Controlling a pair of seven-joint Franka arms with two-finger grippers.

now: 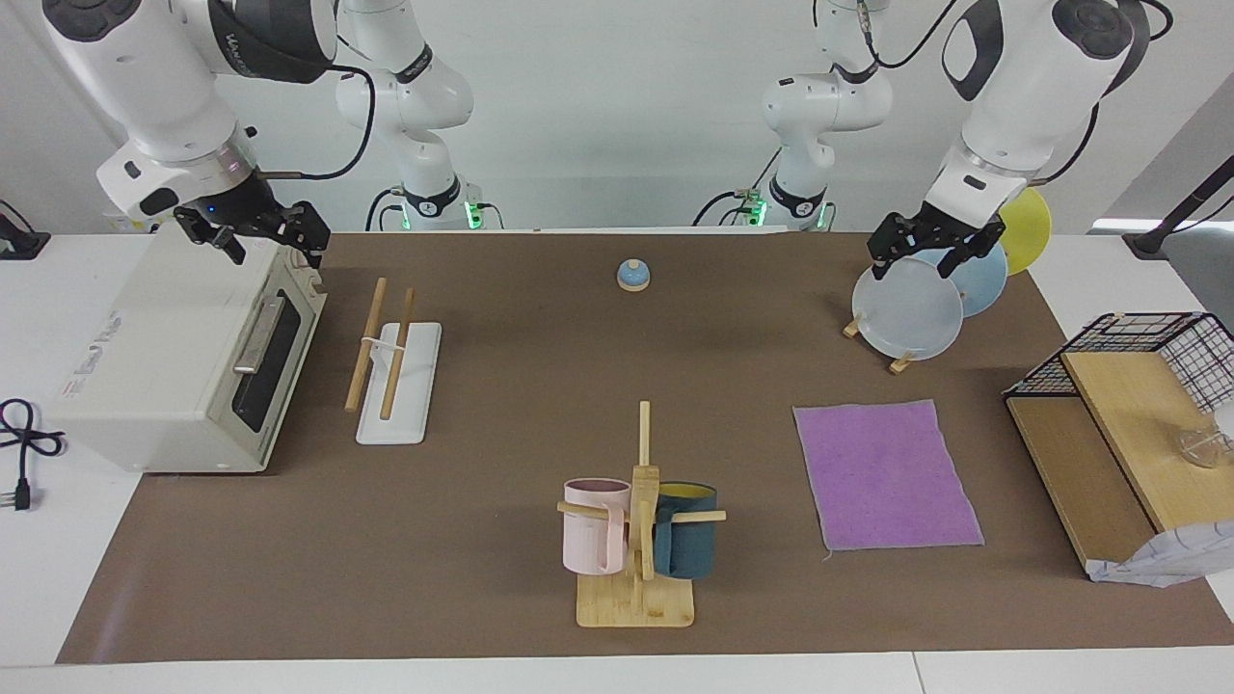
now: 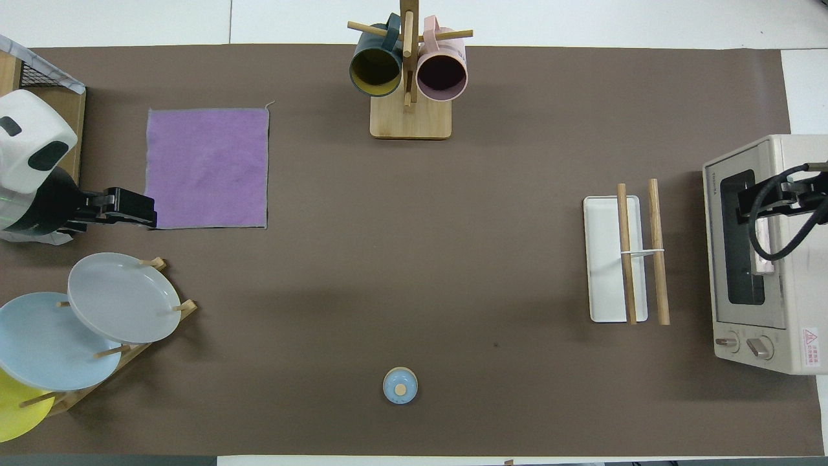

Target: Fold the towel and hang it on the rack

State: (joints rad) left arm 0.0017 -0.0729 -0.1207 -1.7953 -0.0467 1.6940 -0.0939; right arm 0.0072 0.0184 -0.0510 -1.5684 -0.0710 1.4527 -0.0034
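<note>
While the towel (image 1: 885, 475) lies flat and purple face up on the brown mat, unfolded, toward the left arm's end of the table, you have nothing in hand yet: both grippers are up in the air with their jaws apart and empty. Your left gripper (image 1: 927, 245) hangs just past the plates on the plate holder (image 1: 907, 308); from above it covers the towel's corner nearest the robots, but it is not touching the cloth. Bring it down on an edge or corner, pinch only the top layer, and carry that edge across to the edge it faces so the fold lands square. Your right gripper (image 1: 262, 236) waits over the toaster oven (image 1: 183, 352). Note that the rack (image 1: 390, 361) stands just in front of that oven door, well apart from the towel. Keep clear of the mug stand (image 1: 638, 525), the wire basket (image 1: 1152, 352) and the small blue bell (image 1: 632, 275)
</note>
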